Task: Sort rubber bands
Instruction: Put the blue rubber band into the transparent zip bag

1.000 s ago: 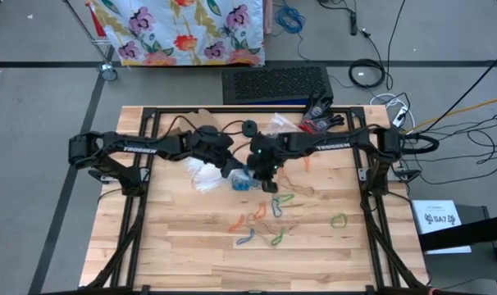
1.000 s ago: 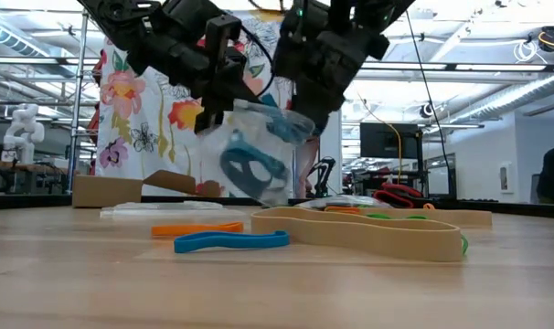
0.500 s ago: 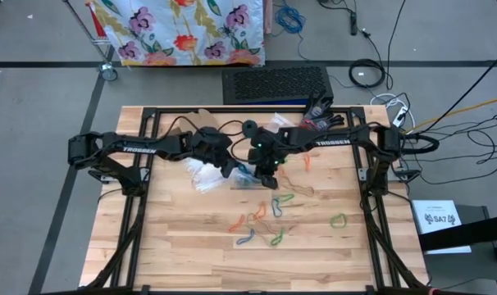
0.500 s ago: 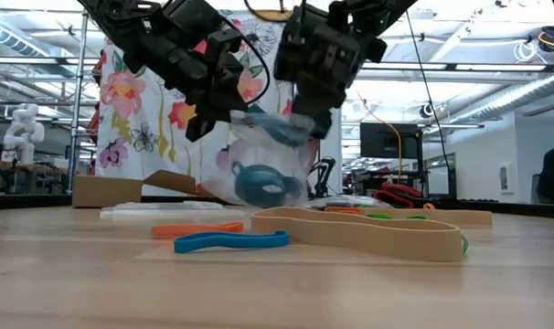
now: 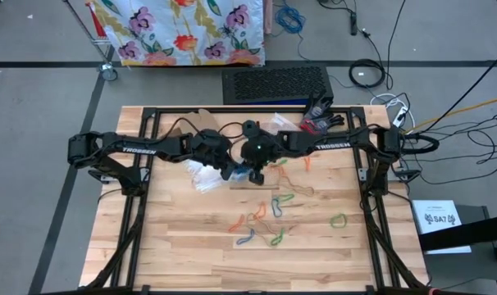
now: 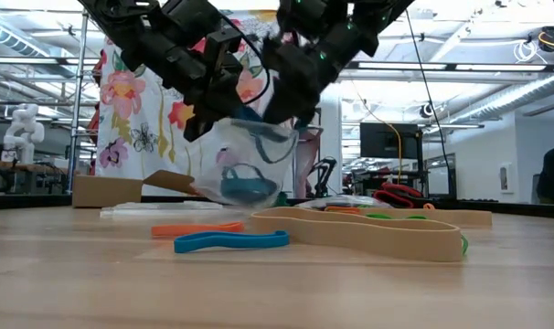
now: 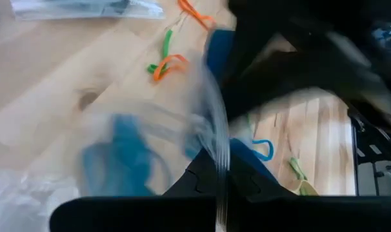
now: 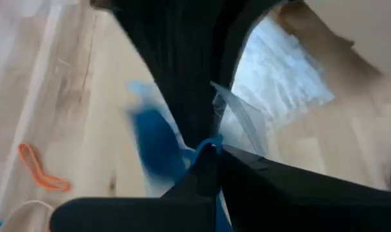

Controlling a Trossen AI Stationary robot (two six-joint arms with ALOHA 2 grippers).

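Observation:
A clear plastic bag (image 6: 250, 160) with blue rubber bands (image 6: 240, 185) in its bottom hangs over the middle of the table, between my two grippers. My left gripper (image 5: 230, 170) is shut on one side of the bag's top. My right gripper (image 5: 257, 173) is shut on a blue band. Loose rubber bands lie flat on the wood nearer the front: orange (image 5: 238, 221), blue (image 5: 246, 238), green (image 5: 277, 238), tan (image 5: 302, 190), and a green one apart (image 5: 339, 220). The low view shows orange (image 6: 197, 228), blue (image 6: 231, 240) and tan (image 6: 368, 233) bands up close. My left gripper pinches the bag's upper edge (image 7: 219, 169) between its two fingers, coming slantwise down from the table's left. The bag hangs below, clear of the table. My right gripper pinches a blue band at the bag's mouth, slanting down from the right. A bit of blue (image 8: 208, 145) shows at its fingertips.
More clear bags (image 5: 201, 175) lie on the wood left of the held one. A brown cardboard piece (image 6: 108, 190) lies at the far left. Red and black items (image 5: 318, 117) sit at the far right. The near half of the table holds only scattered bands.
My right gripper has gone a little toward my left gripper and the far edge, and has tipped. The bag has swung between the two. It was tilted, then hung straight, and now sags toward the left with the blue bands lower in it.

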